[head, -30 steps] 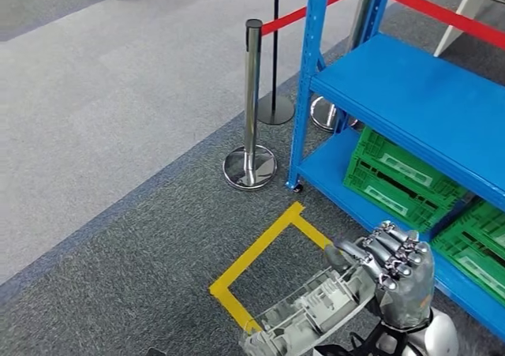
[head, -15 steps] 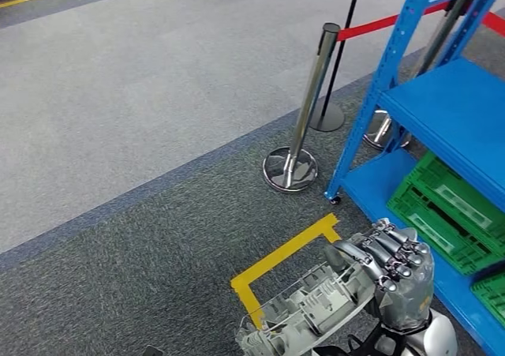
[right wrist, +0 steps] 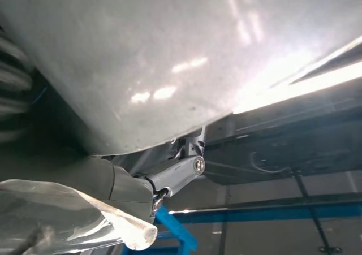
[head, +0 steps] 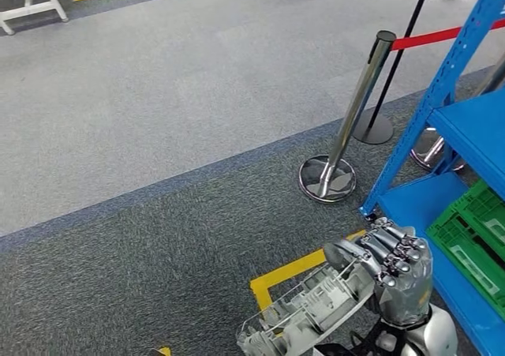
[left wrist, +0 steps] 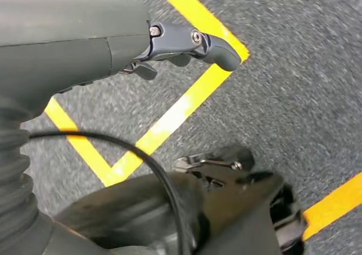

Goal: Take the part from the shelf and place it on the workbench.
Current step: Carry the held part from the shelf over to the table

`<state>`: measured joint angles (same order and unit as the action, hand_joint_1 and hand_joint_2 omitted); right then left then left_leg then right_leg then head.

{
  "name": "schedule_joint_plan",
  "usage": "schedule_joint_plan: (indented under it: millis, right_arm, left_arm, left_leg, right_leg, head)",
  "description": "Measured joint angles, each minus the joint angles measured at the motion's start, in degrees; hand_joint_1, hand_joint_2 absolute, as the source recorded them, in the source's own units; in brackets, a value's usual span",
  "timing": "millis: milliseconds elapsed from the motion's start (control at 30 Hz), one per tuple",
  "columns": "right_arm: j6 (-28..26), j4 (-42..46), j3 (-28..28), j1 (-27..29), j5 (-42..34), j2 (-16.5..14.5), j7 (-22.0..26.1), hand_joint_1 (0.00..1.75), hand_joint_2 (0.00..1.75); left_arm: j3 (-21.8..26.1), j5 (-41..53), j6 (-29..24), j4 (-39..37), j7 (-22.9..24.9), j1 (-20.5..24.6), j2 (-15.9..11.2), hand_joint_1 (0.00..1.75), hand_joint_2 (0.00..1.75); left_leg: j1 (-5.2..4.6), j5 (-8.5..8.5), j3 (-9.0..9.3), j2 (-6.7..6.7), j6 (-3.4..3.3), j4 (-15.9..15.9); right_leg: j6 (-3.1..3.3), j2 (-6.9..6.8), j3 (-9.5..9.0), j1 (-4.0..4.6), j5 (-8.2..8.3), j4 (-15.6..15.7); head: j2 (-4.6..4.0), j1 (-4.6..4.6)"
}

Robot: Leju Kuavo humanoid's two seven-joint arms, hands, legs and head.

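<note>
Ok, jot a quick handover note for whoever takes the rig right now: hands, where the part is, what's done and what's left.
Right hand: grips the grey part at one end, carried low in front of the body.
Left hand: holds nothing, hanging above the yellow floor tape.
Blue shelf stands to the right, with green crates on its lower level.
Done: part is off the shelf and in hand.
Left: reach the workbench and set the part down on it.
</note>
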<state>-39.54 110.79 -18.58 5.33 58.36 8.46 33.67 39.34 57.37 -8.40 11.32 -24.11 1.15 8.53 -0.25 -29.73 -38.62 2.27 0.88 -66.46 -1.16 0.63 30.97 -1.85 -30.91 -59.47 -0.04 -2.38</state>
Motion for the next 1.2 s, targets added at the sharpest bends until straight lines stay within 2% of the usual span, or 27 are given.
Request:
schedule_joint_plan:
  millis: [67,100,133,200,233,300,333,367,400,467,500,533,567,600,633,667,700,767,833,867,900,967,1033,1100,1133,1167,1200]
  right_arm:
    - [0.0,0.0,-0.1,0.0,0.0,0.0,-0.1,1.75,1.75]
    - [0.0,0.0,-0.1,0.0,0.0,0.0,-0.2,1.75,1.75]
    - [0.0,0.0,-0.2,0.0,-0.1,0.0,-0.3,1.75,1.75]
    - [0.0,0.0,-0.4,-0.1,-0.2,0.0,-0.4,1.75,1.75]
    - [0.0,0.0,-0.5,-0.1,-0.2,0.0,-0.5,1.75,1.75]
    - [0.0,0.0,-0.6,-0.2,-0.3,0.1,-0.6,1.75,1.75]
    - [0.0,0.0,-0.6,-0.2,-0.4,0.1,-0.6,1.75,1.75]
    - [0.0,0.0,-0.7,-0.3,-0.4,0.1,-0.6,1.75,1.75]
    - [0.0,0.0,-0.8,-0.5,-0.5,0.1,-0.7,1.75,1.75]
    - [0.0,0.0,-1.0,-0.6,-0.5,0.2,-0.8,1.75,1.75]
    - [0.0,-0.1,-1.1,-0.6,-0.5,0.3,-0.9,1.75,1.75]
    - [0.0,-0.1,-1.2,-0.6,-0.5,0.4,-1.0,1.75,1.75]
    - [0.0,-0.2,-1.3,-0.6,-0.5,0.4,-1.0,1.75,1.75]
    - [0.0,-0.3,-1.4,-0.5,-0.5,0.4,-1.1,1.75,1.75]
    - [0.0,-0.3,-1.5,-0.5,-0.5,0.4,-1.1,1.75,1.75]
    - [0.0,-0.4,-1.6,-0.5,-0.5,0.5,-1.1,1.75,1.75]
    - [0.0,-0.4,-1.6,-0.5,-0.5,0.5,-1.1,1.75,1.75]
    - [0.0,-0.4,-1.7,-0.6,-0.5,0.5,-1.1,1.75,1.75]
    - [0.0,-0.6,-1.9,-0.7,-0.6,0.5,-1.1,1.75,1.75]
    - [0.0,-0.6,-1.9,-0.7,-0.6,0.5,-1.1,1.75,1.75]
    - [0.0,-0.6,-2.0,-0.8,-0.6,0.5,-1.0,1.75,1.75]
    - [0.0,-0.6,-2.0,-1.0,-0.5,0.5,-1.1,1.75,1.75]
    - [0.0,-0.6,-2.0,-1.0,-0.4,0.5,-1.1,1.75,1.75]
    - [0.0,-0.6,-2.1,-1.0,-0.1,0.5,-1.1,1.75,1.75]
    - [0.0,-0.7,-2.1,-1.0,0.0,0.5,-1.1,1.75,1.75]
    - [0.0,-0.7,-2.1,-1.0,0.0,0.5,-1.1,1.75,1.75]
    - [0.0,-0.7,-2.1,-1.0,0.0,0.5,-1.2,1.75,1.75]
  left_arm:
    - [0.0,0.0,0.0,0.0,0.0,0.1,0.0,0.0,1.75]
    - [-0.1,0.0,0.0,0.0,0.0,0.1,0.0,0.0,1.75]
    - [-0.1,0.0,0.0,0.0,0.0,0.1,0.0,0.0,1.75]
    - [-0.1,-0.1,0.0,0.0,0.0,-0.1,0.0,0.0,1.75]
    - [-0.1,-0.1,0.0,0.0,0.0,-0.1,0.0,0.0,1.75]
    - [-0.1,-0.1,0.1,0.0,0.0,0.1,-0.1,0.0,1.75]
    - [-0.1,-0.1,0.1,0.0,0.0,0.1,-0.2,0.0,1.75]
    - [-0.1,-0.1,0.2,0.0,0.0,0.1,-0.2,0.0,1.75]
    - [-0.1,-0.1,0.2,0.0,0.0,-0.1,-0.2,0.0,1.75]
    - [0.0,-0.2,0.3,0.0,0.0,-0.2,-0.3,0.0,1.75]
    - [0.0,-0.2,0.3,0.0,0.0,-0.2,-0.2,0.0,1.75]
    - [0.0,-0.3,0.4,0.0,0.0,0.0,-0.2,0.0,1.75]
    - [0.0,-0.3,0.4,0.0,0.0,0.1,-0.2,0.0,1.75]
    - [0.0,-0.3,0.4,0.0,0.0,0.1,-0.2,0.0,1.75]
    - [0.0,-0.3,0.4,0.0,0.0,0.1,-0.2,0.0,1.75]
    - [0.0,-0.4,0.5,0.0,0.0,0.0,-0.2,0.0,1.75]
    - [0.0,-0.4,0.5,0.0,0.0,0.0,-0.2,0.0,1.75]
    - [0.0,-0.4,0.5,0.0,0.0,0.0,-0.3,0.0,1.75]
    - [0.0,-0.5,0.5,0.0,0.0,-0.1,-0.3,0.0,1.75]
    - [0.0,-0.5,0.5,0.0,-0.1,-0.2,-0.3,0.0,1.75]
    - [0.0,-0.5,0.5,0.0,-0.1,-0.3,-0.3,0.0,1.75]
    - [0.0,-0.5,0.5,0.0,0.0,-0.5,-0.4,0.0,1.75]
    - [0.0,-0.5,0.4,0.0,0.0,-0.4,-0.4,0.0,1.75]
    - [0.0,-0.4,0.4,0.0,0.0,-0.2,-0.4,0.0,1.75]
    - [0.0,-0.3,0.5,0.0,0.0,-0.2,-0.4,0.0,1.75]
    - [0.0,-0.2,0.5,0.0,0.1,-0.2,-0.4,0.0,1.75]
    - [0.0,0.0,0.6,0.0,0.1,-0.3,-0.4,0.0,1.75]
  left_leg:
    - [0.27,-2.67,-3.35,-1.53,0.28,-6.8]
    - [0.33,-2.8,-4.14,-1.67,0.28,-8.5]
    - [0.34,-1.91,-3.93,-1.78,0.18,-8.0]
    - [0.08,1.87,-0.75,-2.9,-0.4,-1.7]
    - [-0.34,3.16,1.08,-4.33,-0.83,1.8]
    - [-1.2,3.75,3.05,-6.47,-1.64,5.9]
    - [-1.49,3.48,3.16,-6.61,-1.91,6.4]
    - [-1.49,3.51,3.2,-5.95,-2.17,6.8]
    - [-1.35,3.65,3.34,-5.27,-2.4,7.2]
    - [-0.93,3.98,3.8,-3.9,-3.01,8.0]
    - [-0.75,4.06,3.95,-3.19,-3.22,8.2]
    - [-0.68,4.05,3.97,-2.42,-3.37,8.2]
    - [-0.65,4.02,3.98,-1.57,-3.43,8.2]
    - [-0.64,3.98,4.03,-0.7,-3.46,8.2]
    - [-0.6,3.94,4.11,0.19,-3.42,8.1]
    - [-0.53,3.86,4.22,1.09,-3.31,8.0]
    - [-0.43,3.72,4.33,1.98,-3.11,7.8]
    - [-0.35,3.37,4.12,3.58,-2.52,7.1]
    - [-0.23,3.38,3.57,4.89,-1.88,6.7]
    - [-0.1,3.5,3.38,5.51,-1.61,6.7]
    - [-0.06,3.51,3.28,5.48,-1.32,6.7]
    - [-0.16,2.19,2.27,2.9,-0.76,4.4]
    - [-0.15,-0.98,-0.81,-0.55,-0.29,-2.0]
    - [0.03,-3.24,-3.98,-1.51,-0.15,-8.4]
    - [0.06,-2.92,-4.35,-1.61,-0.23,-9.2]
    - [0.04,-1.57,-3.63,-1.73,-0.4,-7.8]
    - [-0.06,0.5,-1.93,-2.18,-0.7,-4.5]
  right_leg:
    - [0.37,-1.87,-0.18,0.33,-0.26,0.0]
    - [0.46,-2.72,-0.27,0.44,-0.39,0.0]
    - [0.5,-3.5,-0.41,0.53,-0.53,0.0]
    - [0.46,-4.92,-0.92,0.64,-0.94,0.0]
    - [0.35,-5.55,-1.15,0.77,-1.17,0.1]
    - [0.02,-6.79,-1.46,1.02,-1.48,0.2]
    - [-0.16,-7.44,-1.6,1.14,-1.54,0.5]
    - [-0.38,-8.1,-1.87,1.16,-1.61,0.7]
    - [-0.58,-7.86,-2.01,1.13,-1.87,0.7]
    - [-0.9,-4.83,-0.94,0.95,-3.55,-1.7]
    - [-0.98,-2.75,0.68,0.85,-5.05,-4.8]
    - [-1.06,-1.39,2.81,0.8,-6.63,-8.7]
    - [-1.17,-0.82,5.02,0.79,-7.78,-12.4]
    - [-1.27,-0.66,6.64,0.76,-7.9,-14.7]
    - [-1.36,-0.6,7.3,0.71,-6.86,-14.9]
    - [-1.44,-0.47,6.82,0.62,-4.77,-12.8]
    - [-1.54,0.13,5.48,0.44,-2.24,-9.1]
    - [-1.68,2.56,2.62,0.1,0.45,-2.7]
    - [-1.41,3.79,1.47,0.12,0.3,-0.8]
    - [-1.12,3.3,1.23,0.18,0.31,-0.6]
    - [-0.82,2.64,1.15,0.22,0.4,-0.5]
    - [-0.16,1.18,0.75,0.22,0.47,-0.3]
    - [0.4,-0.55,0.45,0.46,0.28,-0.1]
    - [0.66,-2.29,0.3,0.72,0.01,-0.1]
    - [0.71,-3.1,0.17,0.8,-0.14,-0.1]
    - [0.72,-3.85,-0.03,0.87,-0.33,-0.1]
    - [0.68,-4.55,-0.33,0.92,-0.57,-0.1]
  head:
    - [0.0,-0.13]
    - [0.0,-0.14]
    - [0.0,-0.16]
    - [0.0,-0.13]
    - [0.0,-0.12]
    - [0.0,-0.06]
    - [0.0,-0.04]
    - [0.0,0.0]
    - [0.0,0.08]
    - [0.0,0.22]
    - [0.0,0.36]
    - [0.0,0.45]
    - [0.0,0.56]
    - [0.0,0.59]
    - [0.0,0.59]
    - [0.0,0.61]
    - [0.0,0.61]
    - [0.0,0.64]
    - [0.01,0.63]
    - [0.01,0.61]
    - [0.01,0.59]
    - [0.0,0.23]
    - [0.0,-0.1]
    - [0.0,-0.1]
    - [0.0,-0.1]
    - [0.0,-0.1]
    - [0.0,-0.1]
